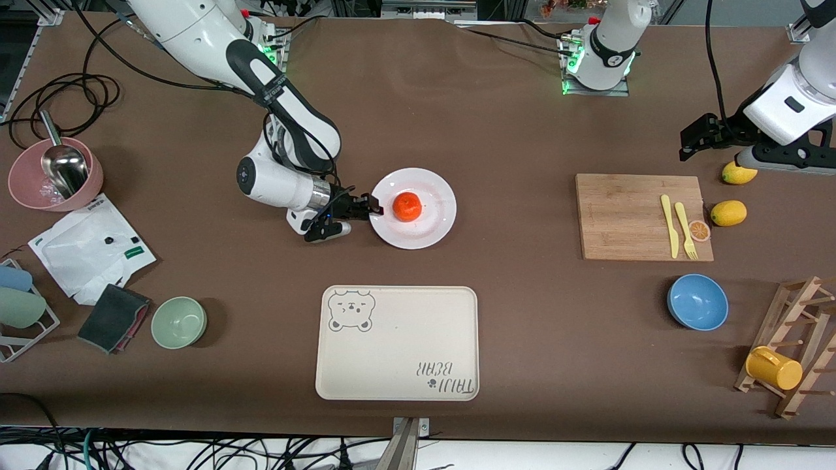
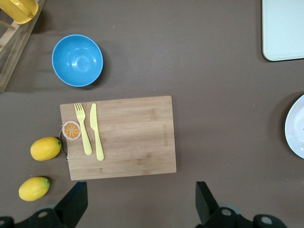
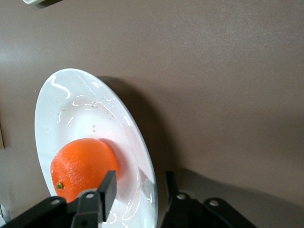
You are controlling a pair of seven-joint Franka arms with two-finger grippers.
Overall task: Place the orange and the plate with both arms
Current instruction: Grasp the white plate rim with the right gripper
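Orange (image 1: 407, 206) sits on the plate (image 1: 434, 192) mid-table, whose rim the right gripper (image 1: 366, 207) straddles with fingers not visibly clamped, likely to carry both together, while the left gripper (image 2: 140, 199) waits spread wide above the cutting board (image 2: 137, 137).

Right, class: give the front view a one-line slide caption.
Right pincer straddles the rim of the plate holding the orange.
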